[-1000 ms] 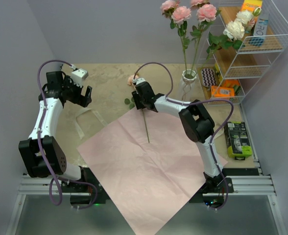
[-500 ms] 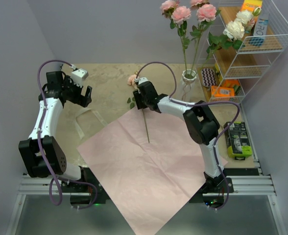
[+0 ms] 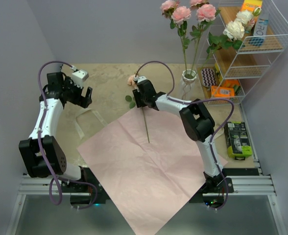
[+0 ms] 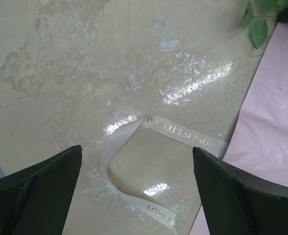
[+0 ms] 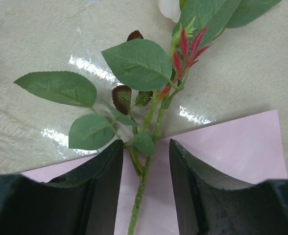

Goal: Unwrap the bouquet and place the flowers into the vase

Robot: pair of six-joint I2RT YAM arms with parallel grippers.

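Right gripper (image 5: 145,152): jaws spread astride rose stem (image 5: 138,200) at far edge of paper (image 3: 149,166), seemingly untouching. Left gripper (image 4: 136,152): jaws wide.

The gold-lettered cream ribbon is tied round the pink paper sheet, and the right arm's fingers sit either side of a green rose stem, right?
No: the cream ribbon lies loose on the tabletop beside the pink paper sheet, as the left wrist view shows. The right gripper does straddle the green rose stem.
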